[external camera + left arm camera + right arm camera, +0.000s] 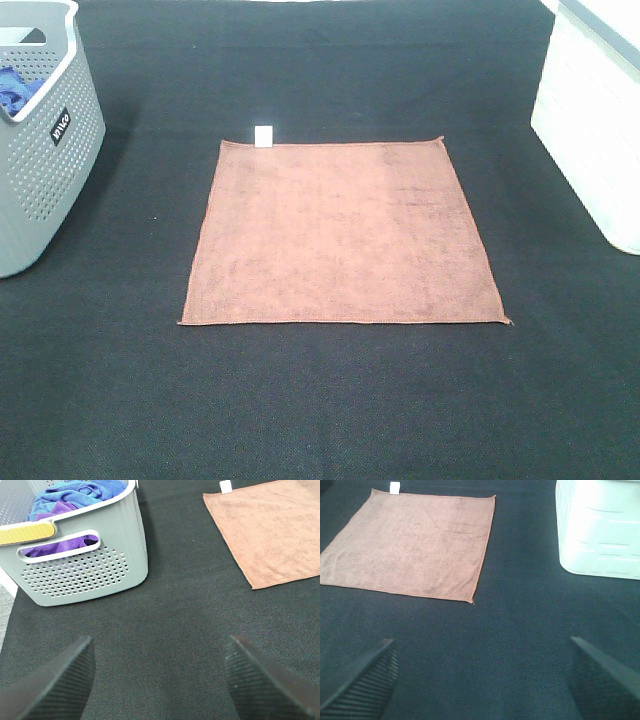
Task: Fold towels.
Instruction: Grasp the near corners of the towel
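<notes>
From where I stand, the towel (pixel 340 235) lies flat in the middle of the black mat (pixel 320 400), its whole top exposed and bare mat along all four edges. The widest open stretch is the near strip in front of it. A tall grey basket (pixel 50 170) stands at the far left, and a lane of bare mat separates it from the towel's left edge. A white bin (pixel 590 140) blocks the far right, also apart from the towel. The left gripper (pixel 160 645), part open, and right gripper (pixel 481 642), open, hang over bare mat short of the near corners.
</notes>
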